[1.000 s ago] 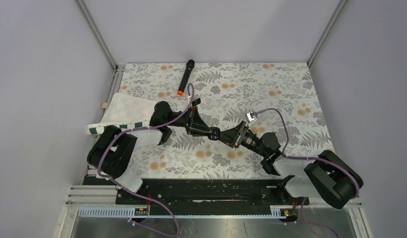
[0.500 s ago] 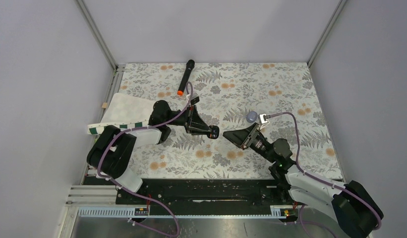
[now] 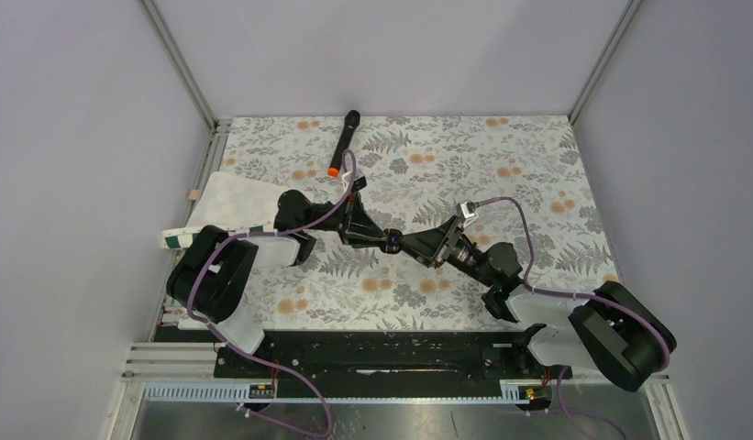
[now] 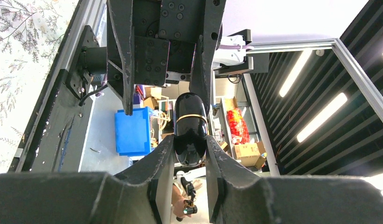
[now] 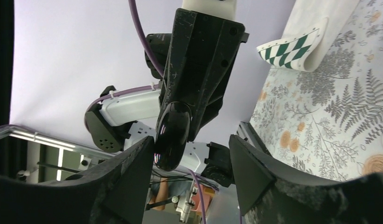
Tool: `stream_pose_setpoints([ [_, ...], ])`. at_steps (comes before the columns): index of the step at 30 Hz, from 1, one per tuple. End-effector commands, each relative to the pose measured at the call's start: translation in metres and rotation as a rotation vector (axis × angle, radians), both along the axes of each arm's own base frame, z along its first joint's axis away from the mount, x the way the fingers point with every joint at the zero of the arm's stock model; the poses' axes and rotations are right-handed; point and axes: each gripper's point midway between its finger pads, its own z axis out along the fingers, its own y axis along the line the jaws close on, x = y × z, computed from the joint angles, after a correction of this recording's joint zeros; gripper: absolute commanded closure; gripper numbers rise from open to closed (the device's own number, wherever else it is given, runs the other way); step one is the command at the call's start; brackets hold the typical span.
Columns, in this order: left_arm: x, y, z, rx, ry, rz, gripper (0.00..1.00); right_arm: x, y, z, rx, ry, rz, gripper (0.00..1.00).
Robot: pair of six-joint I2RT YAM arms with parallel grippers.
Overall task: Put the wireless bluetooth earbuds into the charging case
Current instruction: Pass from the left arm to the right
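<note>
Two matte black pincers meet nose to nose above the fern-and-flower printed surface. My left pincer is pinched narrow on the charging case, a glossy black rounded pebble with a thin pale band round its middle. The fingers clamp its lower half and the domed end sticks out. My right pincer stands wide, its rough-grained fingers on either side of that domed end. The case sits nearer one finger, and I cannot tell whether they touch. Far off on the surface lies a slim black microphone with an orange end.
</note>
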Motion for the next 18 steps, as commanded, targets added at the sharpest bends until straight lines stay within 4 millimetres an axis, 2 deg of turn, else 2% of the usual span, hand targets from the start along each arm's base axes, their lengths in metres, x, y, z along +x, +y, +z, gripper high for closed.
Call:
stream_pose_setpoints([
  [1, -0.012, 0.002, 0.013, -0.048, -0.102, -0.022, 1.00, -0.003, 0.007, 0.031, 0.090, -0.064, 0.053, 0.34],
  [5, -0.011, 0.002, 0.010, -0.046, -0.095, -0.016, 1.00, -0.004, 0.011, 0.034, 0.080, -0.068, 0.073, 0.36],
  [9, -0.011, 0.002, 0.012, -0.046, -0.104, -0.019, 1.00, -0.004, 0.012, 0.031, 0.044, -0.069, 0.072, 0.47],
  [13, -0.011, 0.002, 0.012, -0.043, -0.114, -0.017, 1.00, -0.004, 0.014, 0.031, 0.024, -0.084, 0.078, 0.62],
  [18, -0.011, 0.002, 0.014, -0.043, -0.134, -0.007, 1.00, -0.004, 0.020, 0.029, 0.010, -0.084, 0.093, 0.75],
])
